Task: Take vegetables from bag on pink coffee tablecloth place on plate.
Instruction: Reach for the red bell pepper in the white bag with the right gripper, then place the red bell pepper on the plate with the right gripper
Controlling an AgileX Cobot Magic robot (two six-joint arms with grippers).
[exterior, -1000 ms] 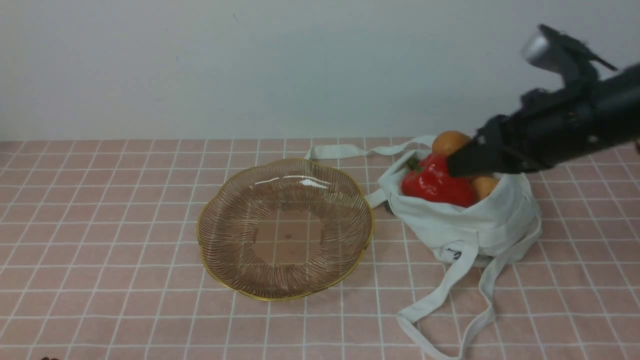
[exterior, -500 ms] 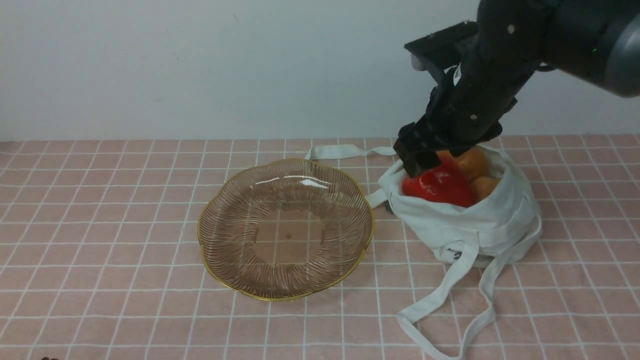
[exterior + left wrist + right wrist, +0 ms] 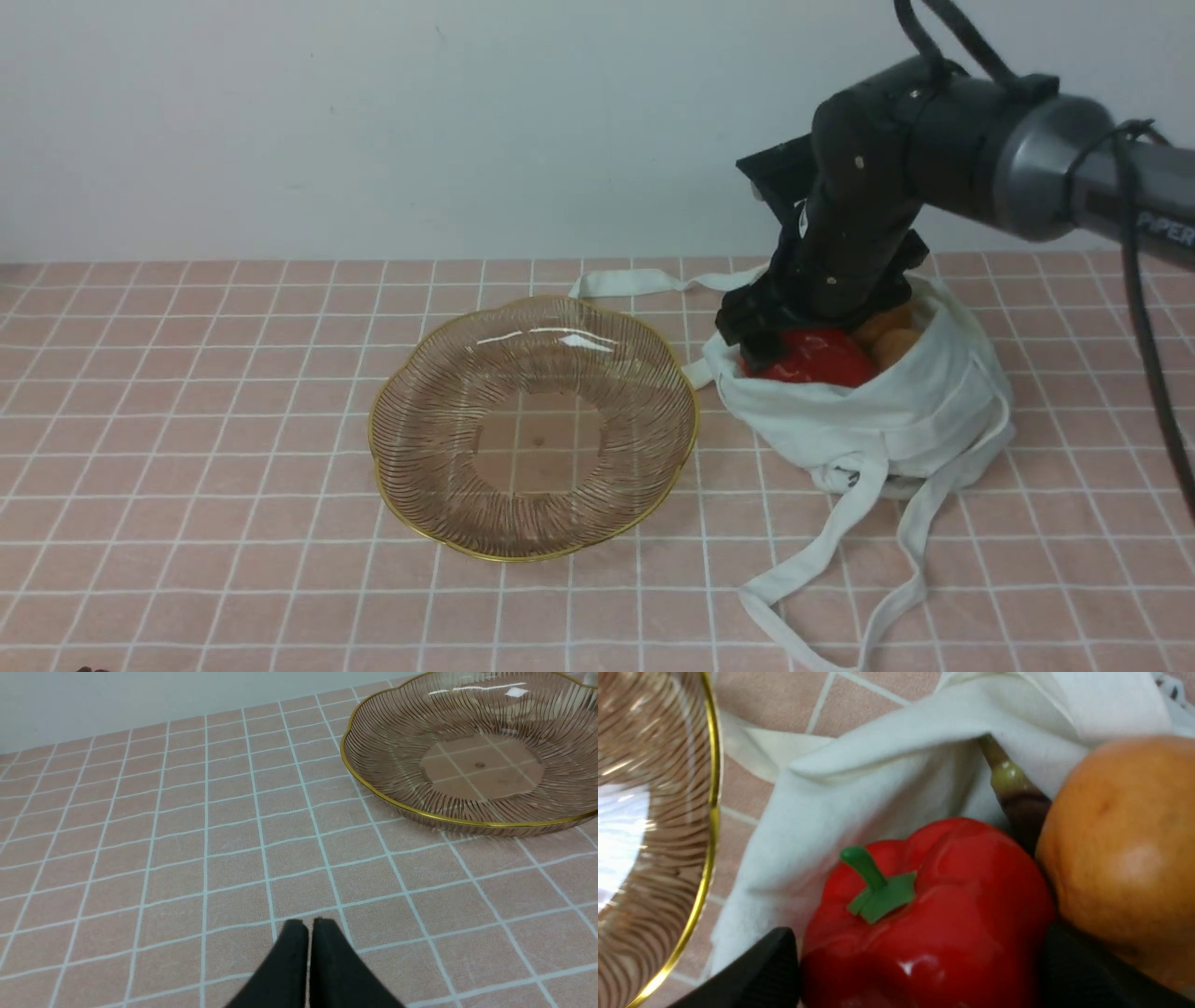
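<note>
Right arm has swung from a low reach off the right edge to a steep downward pose over the bag. The right gripper is now sunk into the bag mouth, and its fingers have gone from nearly closed to wide apart. The top orange lump got pushed rightward and lower. Plate and pink tablecloth haven't shifted.

Red pepper is in the bag, right of worktop centre toward the far edge. Its stem end faces up out of the bag mouth, with the stem tip leaning toward the bag wall on the plate side. So the long axis is strongly tilted, stem end toward the plate.

Right gripper: spread wide, one finger on each flank of the pepper, the other wedged between pepper and orange lump. Not clamped; can't tell if the pads touch the skin. A small green piece is tucked against the bag wall behind them.

Left gripper: fingers pressed together, holding nothing, low over bare tablecloth to the left of the plate.

Bag straps trail toward the near edge.
</note>
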